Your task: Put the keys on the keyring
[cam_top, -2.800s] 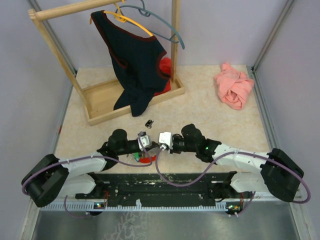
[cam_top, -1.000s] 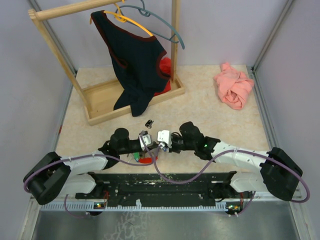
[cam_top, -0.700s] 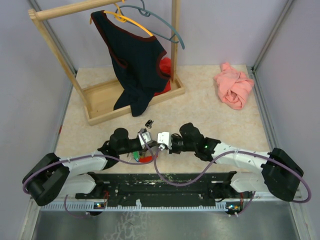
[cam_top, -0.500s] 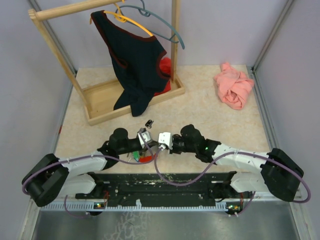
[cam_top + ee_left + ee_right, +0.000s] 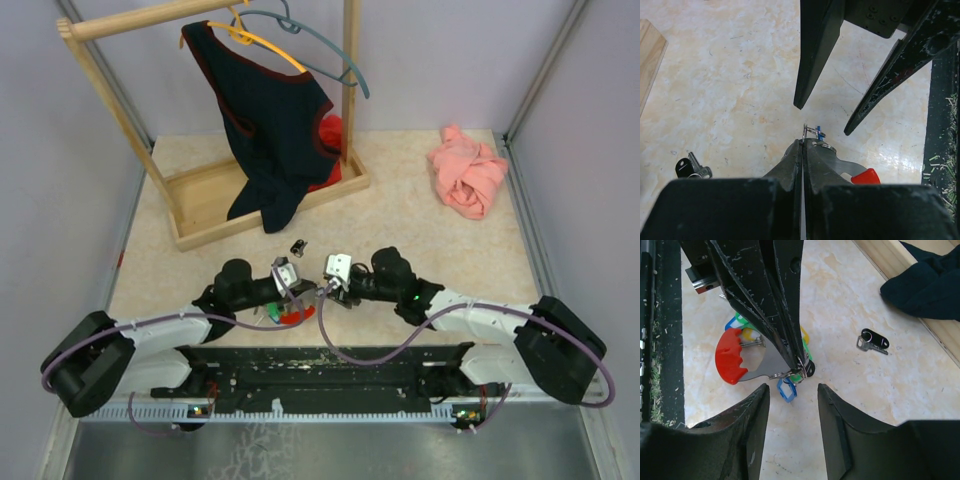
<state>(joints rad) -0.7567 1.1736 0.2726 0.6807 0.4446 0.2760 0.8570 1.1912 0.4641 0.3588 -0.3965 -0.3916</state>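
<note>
Two robot arms meet low over a pale stone-patterned tabletop (image 5: 860, 405). The left end effector (image 5: 802, 146) has its fingers pressed together, pinching a tiny wire keyring (image 5: 812, 132) at their tips. The right end effector (image 5: 823, 119) faces it with its fingers apart, one on either side of the ring, holding nothing.

The keys (image 5: 787, 389) hang and lie in a small bunch at and below the pinched ring, showing blue, green and yellow plastic heads. A flat silvery piece with a large red scalloped head (image 5: 730, 359) sits among them. A separate silver key with a black tag (image 5: 873, 342) lies on the tabletop, well apart from the bunch, towards the wooden rack.

The keys are probably very light, stiff and slick along the metal. The plastic head likely gives the broadest, least slippery hold, taken at its edges so the hole stays free. The ring looks like thin, springy wire that would twist if it were pinched off-centre.

The ring is too small for its split to be made out. It cannot be told which keys are already threaded on and which merely lie beneath. From overhead the arms cover most of the bunch. What the red-headed piece is remains unclear.
</note>
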